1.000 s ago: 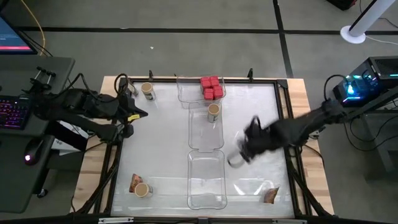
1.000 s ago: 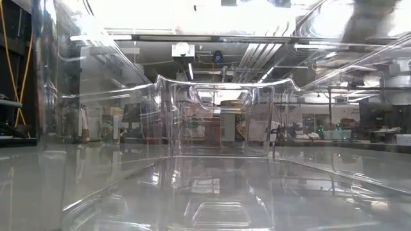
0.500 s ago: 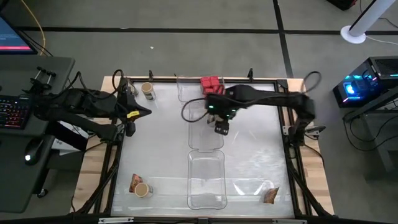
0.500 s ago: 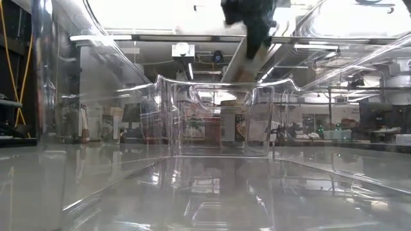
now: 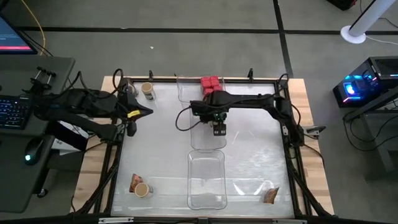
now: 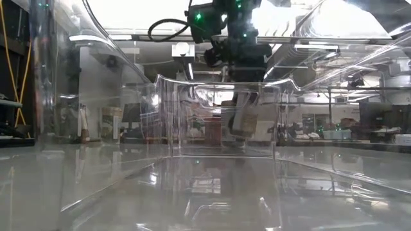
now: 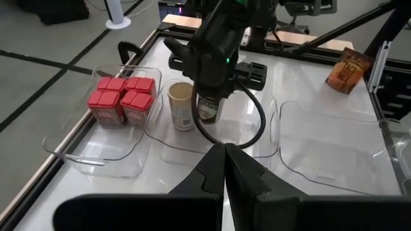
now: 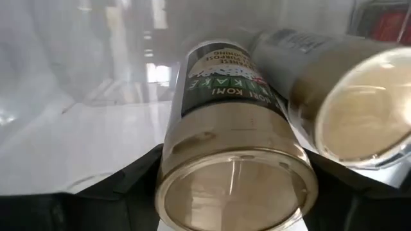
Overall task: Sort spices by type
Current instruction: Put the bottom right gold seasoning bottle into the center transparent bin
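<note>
From above, the right gripper (image 5: 219,127) covers the jar (image 8: 234,173) it carries and the second jar (image 7: 182,106) standing in the middle tray (image 5: 205,142); neither can be made out beneath it. In the right wrist view, the second jar's tan top is cut off by the frame edge and both labels are only partly legible. The low view shows the held jar distorted through clear tray walls. The packets (image 5: 270,195) at the counter's near corners are too small to read.
</note>
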Controlling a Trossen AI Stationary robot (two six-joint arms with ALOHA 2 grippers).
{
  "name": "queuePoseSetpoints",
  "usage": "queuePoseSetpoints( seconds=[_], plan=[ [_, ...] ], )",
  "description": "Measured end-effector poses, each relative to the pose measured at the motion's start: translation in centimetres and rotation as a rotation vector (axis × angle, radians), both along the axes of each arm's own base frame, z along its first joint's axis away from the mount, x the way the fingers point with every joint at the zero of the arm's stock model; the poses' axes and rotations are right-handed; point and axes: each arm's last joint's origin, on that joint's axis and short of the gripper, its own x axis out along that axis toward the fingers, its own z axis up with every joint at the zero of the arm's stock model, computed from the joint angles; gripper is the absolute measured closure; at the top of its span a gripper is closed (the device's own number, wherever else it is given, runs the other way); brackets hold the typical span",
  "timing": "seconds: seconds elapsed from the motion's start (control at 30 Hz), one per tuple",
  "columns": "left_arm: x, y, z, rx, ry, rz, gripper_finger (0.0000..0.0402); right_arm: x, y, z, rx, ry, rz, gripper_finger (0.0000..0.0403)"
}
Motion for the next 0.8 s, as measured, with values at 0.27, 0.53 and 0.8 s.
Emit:
queuePoseSetpoints(
  seconds=[0.27,0.53,0.8],
  plan=[
    [0.5,-0.09,-0.21,0.003,0.018,0.0,0.0401,0.04,-0.12,-0.12,-0.012,0.004,0.013,0.011],
    [0.67,-0.12,-0.3,0.005,0.026,-0.001,0.0401,-0.06,-0.12,-0.11,-0.016,0.014,0.006,0.0106],
    [0.65,-0.12,-0.3,0.005,0.026,-0.001,0.0401,-0.04,-0.13,-0.09,-0.022,0.009,-0.02,0.0105]
  ],
)
